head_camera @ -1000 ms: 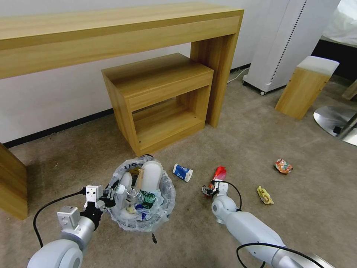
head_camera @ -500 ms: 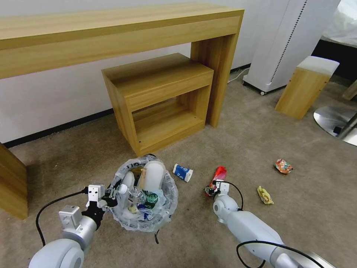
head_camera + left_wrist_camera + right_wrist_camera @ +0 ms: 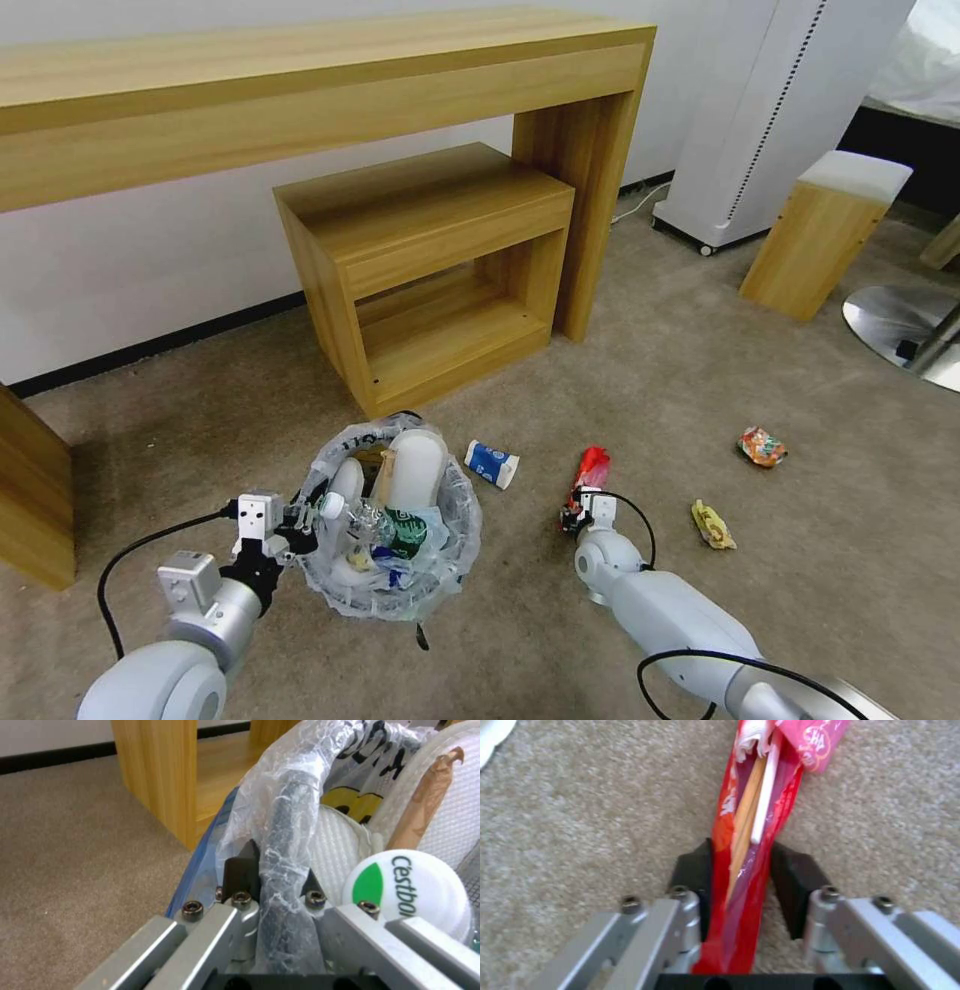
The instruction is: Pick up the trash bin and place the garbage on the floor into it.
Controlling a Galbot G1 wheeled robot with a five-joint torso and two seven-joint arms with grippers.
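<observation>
The trash bin (image 3: 392,598), round and lined with a clear crinkly bag, stands on the carpet at lower left, holding white slippers (image 3: 415,468) and a green bottle (image 3: 402,530). My left gripper (image 3: 300,518) is shut on the bin's bagged black rim (image 3: 287,806), one finger on each side of it. To the right, my right gripper (image 3: 572,517) sits low on the floor, closing on the near end of a red wrapper (image 3: 592,465). In the right wrist view the red wrapper (image 3: 740,832) runs between the two black fingers (image 3: 695,870).
More garbage lies on the carpet: a blue-white carton (image 3: 492,463) beside the bin, a yellow wrapper (image 3: 712,524) and a crumpled colourful piece (image 3: 762,446) farther right. A wooden side table (image 3: 430,270) under a long desk (image 3: 300,80) stands behind; a stool (image 3: 825,230) is at right.
The right gripper has sunk to the floor and closed in on the red wrapper. The bin in the left gripper has shifted slightly to the right.
</observation>
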